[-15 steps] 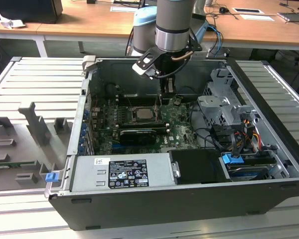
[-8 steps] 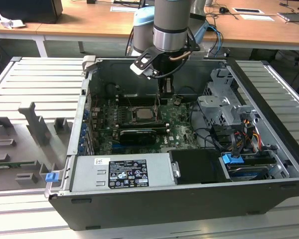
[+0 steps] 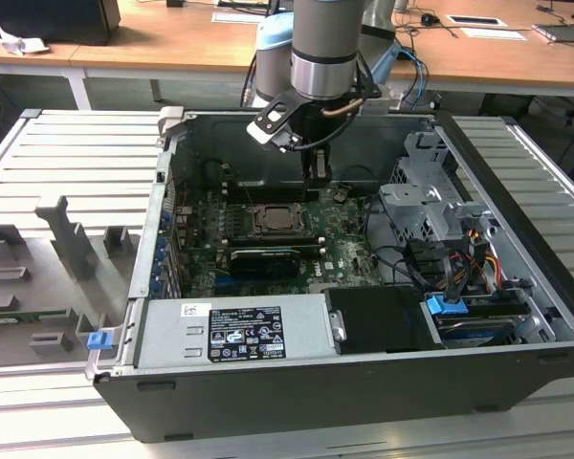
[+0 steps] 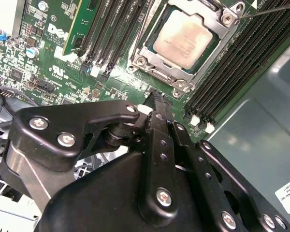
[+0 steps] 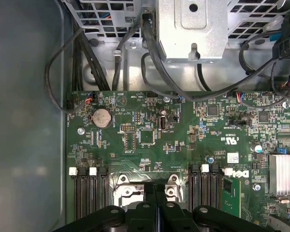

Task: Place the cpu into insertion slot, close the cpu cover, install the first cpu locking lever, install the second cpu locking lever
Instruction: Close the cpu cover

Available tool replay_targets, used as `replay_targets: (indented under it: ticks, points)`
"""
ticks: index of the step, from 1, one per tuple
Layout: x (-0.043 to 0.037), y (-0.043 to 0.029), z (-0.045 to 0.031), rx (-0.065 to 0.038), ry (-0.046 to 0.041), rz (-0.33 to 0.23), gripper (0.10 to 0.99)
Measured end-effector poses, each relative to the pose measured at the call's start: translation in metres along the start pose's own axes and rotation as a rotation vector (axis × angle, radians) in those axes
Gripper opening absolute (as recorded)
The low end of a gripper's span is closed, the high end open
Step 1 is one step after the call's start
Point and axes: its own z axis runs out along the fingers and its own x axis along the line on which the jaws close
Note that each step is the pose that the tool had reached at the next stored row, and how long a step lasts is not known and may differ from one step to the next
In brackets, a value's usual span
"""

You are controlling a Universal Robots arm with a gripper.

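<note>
The cpu (image 4: 183, 38), a flat square chip with a silvery-grey top, lies in the socket on the green motherboard (image 3: 344, 229). The cpu cover (image 4: 181, 83), a thin silvery frame, lies flat around the chip. A thin lever rod (image 4: 270, 12) runs off from the socket's corner. My gripper (image 4: 156, 99) hangs shut and empty just beside the socket, a little above the board. In the exterior view the gripper (image 3: 316, 177) stands behind the cpu (image 3: 273, 218). In the first wrist view the shut gripper (image 5: 154, 187) hides part of the socket.
Black memory slots (image 4: 111, 34) flank the socket on both sides. A drive cage (image 3: 421, 201) with cables stands at the exterior view's right, a power supply (image 3: 234, 330) at the front. The case wall (image 4: 261, 125) is close behind the gripper. A grey fixture tray (image 3: 57, 249) lies outside.
</note>
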Motion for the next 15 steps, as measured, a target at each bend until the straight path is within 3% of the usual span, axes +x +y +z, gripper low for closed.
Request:
replay_targets:
  ticks: [15]
  points:
    - [-0.0001,-0.0086,-0.0001,0.0,-0.0001,0.0,0.106]
